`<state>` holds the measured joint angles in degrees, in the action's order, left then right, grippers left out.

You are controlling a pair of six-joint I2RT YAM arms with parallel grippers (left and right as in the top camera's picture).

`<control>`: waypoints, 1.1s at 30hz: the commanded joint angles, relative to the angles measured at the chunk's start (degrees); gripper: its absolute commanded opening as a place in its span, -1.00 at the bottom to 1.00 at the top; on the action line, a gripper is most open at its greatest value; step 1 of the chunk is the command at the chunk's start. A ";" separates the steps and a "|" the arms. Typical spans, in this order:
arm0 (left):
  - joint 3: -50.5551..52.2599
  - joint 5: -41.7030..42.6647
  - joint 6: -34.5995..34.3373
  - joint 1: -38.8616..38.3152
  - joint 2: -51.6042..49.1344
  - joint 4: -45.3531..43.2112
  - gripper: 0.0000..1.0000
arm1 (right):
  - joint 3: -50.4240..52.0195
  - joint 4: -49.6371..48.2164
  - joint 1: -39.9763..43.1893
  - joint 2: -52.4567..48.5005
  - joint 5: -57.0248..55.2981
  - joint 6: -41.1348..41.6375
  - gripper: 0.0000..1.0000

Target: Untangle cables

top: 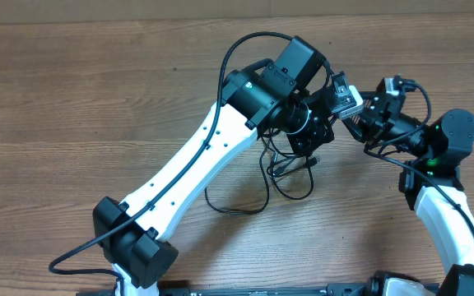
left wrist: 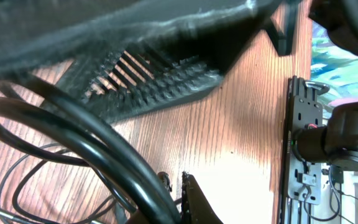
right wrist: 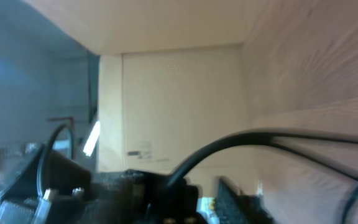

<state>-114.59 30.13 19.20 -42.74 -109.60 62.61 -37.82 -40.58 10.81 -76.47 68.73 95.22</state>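
Note:
The cables point(top: 280, 174) lie as a tangle of thin black loops on the wooden table, just below both grippers. My left gripper point(top: 313, 136) hangs over the tangle. In the left wrist view its fingertips point(left wrist: 178, 186) stand close together, with a black cord point(left wrist: 104, 149) running between them and thin loops point(left wrist: 17, 180) on the wood beyond. My right gripper point(top: 350, 105) reaches in from the right, almost touching the left one. In the blurred right wrist view a black cord point(right wrist: 260, 135) arcs out of its dark jaws point(right wrist: 207, 196) toward the right.
The left arm's base point(top: 134, 247) stands at the front left and the right arm's base point(top: 467, 247) at the front right. A black mounting rail point(left wrist: 303, 143) runs along the table's front edge. A cardboard wall point(right wrist: 179, 106) stands behind the table.

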 commanded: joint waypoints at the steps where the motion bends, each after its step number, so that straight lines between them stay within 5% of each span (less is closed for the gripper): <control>1: -0.66 -1.92 0.52 -0.24 6.40 -0.02 -0.91 | -0.46 1.70 1.95 0.15 0.39 -6.14 0.27; 4: -0.66 -5.77 0.50 -0.24 9.16 0.17 -0.92 | -0.46 1.92 2.82 0.15 2.10 -7.23 0.51; 15: -0.66 -8.09 0.46 -0.26 12.13 -1.42 -0.92 | -0.46 1.92 -0.76 0.15 5.90 -6.62 0.50; 24: -0.66 -8.83 -0.28 -0.26 12.00 -2.51 -0.92 | -0.46 1.92 -3.74 0.15 4.81 -5.51 0.08; 33: -0.66 0.92 -0.42 -0.44 12.00 -3.96 -0.92 | -0.46 1.92 -6.69 0.15 1.09 -5.75 -0.07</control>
<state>-114.59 26.04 19.18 -42.78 -97.78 59.02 -37.82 -38.35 4.58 -76.47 71.57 89.78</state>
